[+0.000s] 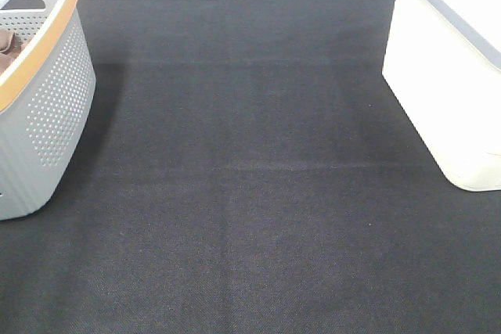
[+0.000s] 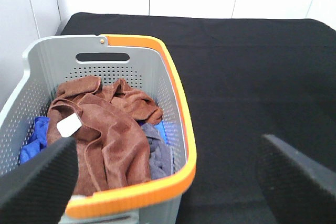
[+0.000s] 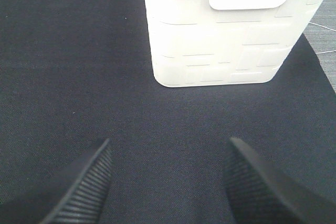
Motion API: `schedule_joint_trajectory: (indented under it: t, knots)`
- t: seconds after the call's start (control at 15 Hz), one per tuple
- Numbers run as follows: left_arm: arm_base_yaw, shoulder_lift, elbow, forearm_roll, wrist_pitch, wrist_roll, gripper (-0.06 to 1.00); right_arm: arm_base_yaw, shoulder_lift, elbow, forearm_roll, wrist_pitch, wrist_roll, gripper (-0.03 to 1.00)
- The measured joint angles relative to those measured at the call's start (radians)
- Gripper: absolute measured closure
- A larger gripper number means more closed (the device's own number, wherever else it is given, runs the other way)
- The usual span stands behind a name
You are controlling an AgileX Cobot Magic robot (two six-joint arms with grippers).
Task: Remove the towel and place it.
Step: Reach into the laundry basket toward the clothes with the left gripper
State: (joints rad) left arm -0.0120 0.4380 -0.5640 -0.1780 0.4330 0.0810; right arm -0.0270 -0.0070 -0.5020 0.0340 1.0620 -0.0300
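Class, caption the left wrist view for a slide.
Open left pincer faces the grey basket holding a reddish-brown towel over blue cloth.

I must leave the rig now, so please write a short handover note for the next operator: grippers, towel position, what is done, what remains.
Left gripper: open, empty, by the grey basket.
Right gripper: open, empty, over the black table, facing the white bin.
Towel: crumpled in the grey basket, on top of a blue cloth and a grey cloth, white tag up.
Done: nothing; the towel is not yet gripped.
To do: grasp the towel, lift it out, place it.
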Motion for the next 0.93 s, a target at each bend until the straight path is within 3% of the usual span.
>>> schedule_joint_trajectory:
  t: [0.27, 0.6, 0.93]
  knots:
    - [0.0, 0.246, -0.135, -0.015, 0.002, -0.033, 0.1, 0.0, 0.0, 0.0, 0.0, 0.0, 0.0, 0.37]
    - [0.0, 0.646, -0.437, -0.017, 0.244, -0.048, 0.14, 0.0, 0.0, 0.0, 0.0, 0.0, 0.0, 0.37]
    - [0.053, 0.928, -0.553, 0.01, 0.324, -0.106, 0.14, 0.0, 0.0, 0.0, 0.0, 0.0, 0.0, 0.37]
